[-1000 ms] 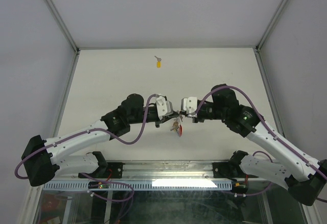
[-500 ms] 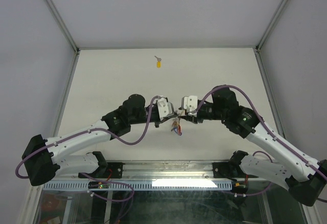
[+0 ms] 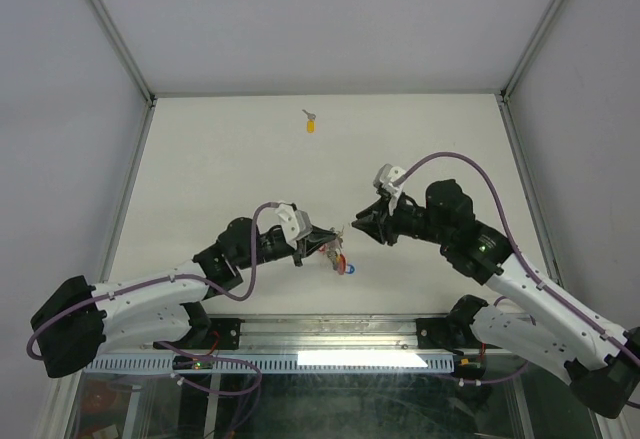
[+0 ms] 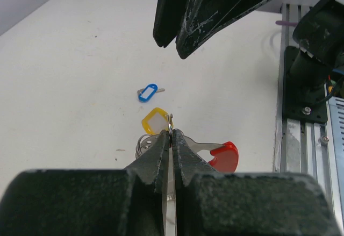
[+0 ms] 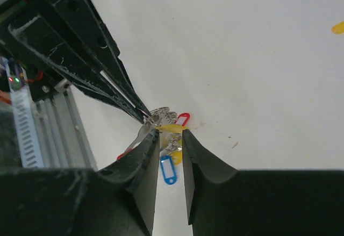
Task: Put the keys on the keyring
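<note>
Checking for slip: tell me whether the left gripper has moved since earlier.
Yes. The left gripper drew back down-left in the top view, farther from the yellow key.

end effectors [image 3: 322, 252] [image 3: 355, 224]: 2 | keyring [image 4: 220, 155]: 1 | loose keys [image 4: 148, 92] [image 3: 311, 124]: 1 — yellow

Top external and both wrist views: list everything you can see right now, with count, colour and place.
table: one, white, under everything
rail: one, silver, along the table's near edge
yellow-tagged key: one, yellow and silver, alone at the far side of the table
blue-tagged key: one, blue and silver, hanging from the keyring
keyring: one cluster, silver rings, hanging from the left gripper
yellow tag: one, yellow, at the rings
red tags: two, red, on the keyring
left gripper: one, black, shut on a ring of the keyring
right gripper: one, black, slightly open, empty, close to the keyring
</note>
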{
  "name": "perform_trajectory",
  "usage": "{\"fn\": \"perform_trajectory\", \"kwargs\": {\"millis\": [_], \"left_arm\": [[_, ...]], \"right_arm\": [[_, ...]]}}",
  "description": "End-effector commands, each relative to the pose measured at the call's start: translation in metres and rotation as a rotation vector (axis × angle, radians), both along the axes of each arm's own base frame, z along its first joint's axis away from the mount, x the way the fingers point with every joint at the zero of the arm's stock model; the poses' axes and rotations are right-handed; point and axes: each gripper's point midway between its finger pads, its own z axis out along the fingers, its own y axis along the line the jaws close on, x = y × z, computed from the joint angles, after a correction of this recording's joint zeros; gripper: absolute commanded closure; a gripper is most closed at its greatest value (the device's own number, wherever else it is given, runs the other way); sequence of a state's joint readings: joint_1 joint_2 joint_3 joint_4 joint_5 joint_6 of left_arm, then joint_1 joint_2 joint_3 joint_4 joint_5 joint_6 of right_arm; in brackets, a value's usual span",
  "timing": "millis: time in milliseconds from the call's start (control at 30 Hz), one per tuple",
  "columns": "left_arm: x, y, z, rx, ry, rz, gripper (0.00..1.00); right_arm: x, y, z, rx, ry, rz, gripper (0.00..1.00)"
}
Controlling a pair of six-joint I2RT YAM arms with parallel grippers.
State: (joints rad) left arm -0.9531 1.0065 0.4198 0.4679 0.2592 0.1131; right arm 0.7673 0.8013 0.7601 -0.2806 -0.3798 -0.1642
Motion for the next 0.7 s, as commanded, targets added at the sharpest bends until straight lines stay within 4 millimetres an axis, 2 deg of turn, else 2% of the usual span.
{"fn": "perform_trajectory", "kwargs": {"millis": [0,133,267,400,500,667], "left_arm": [[0.005,0.008,0.067,-0.293,-0.064,0.052,1.00],[0.003,0.016,0.072,-0.379,-0.053,0.068,1.00],[-0.002,0.024,0.079,-0.461,-0.071,0.067,1.00],[-0.007,0.027,0.084,-0.494,-0.084,0.051,1.00],[-0.010,0.031,0.089,-0.522,-0.099,0.044,1.00],[-0.018,0.031,0.099,-0.546,-0.123,0.005,1.00]], "right_arm": [[0.011,0.004,0.023,0.203,0.211,-0.156,0.74],[0.005,0.013,0.016,0.259,0.349,-0.135,0.74],[-0.002,0.020,0.015,0.304,0.382,-0.088,0.78],[-0.017,0.026,0.022,0.326,0.402,0.016,0.79],[-0.024,0.029,0.020,0.309,0.413,0.073,0.74],[-0.026,0.032,0.021,0.294,0.383,0.117,0.68]]}}
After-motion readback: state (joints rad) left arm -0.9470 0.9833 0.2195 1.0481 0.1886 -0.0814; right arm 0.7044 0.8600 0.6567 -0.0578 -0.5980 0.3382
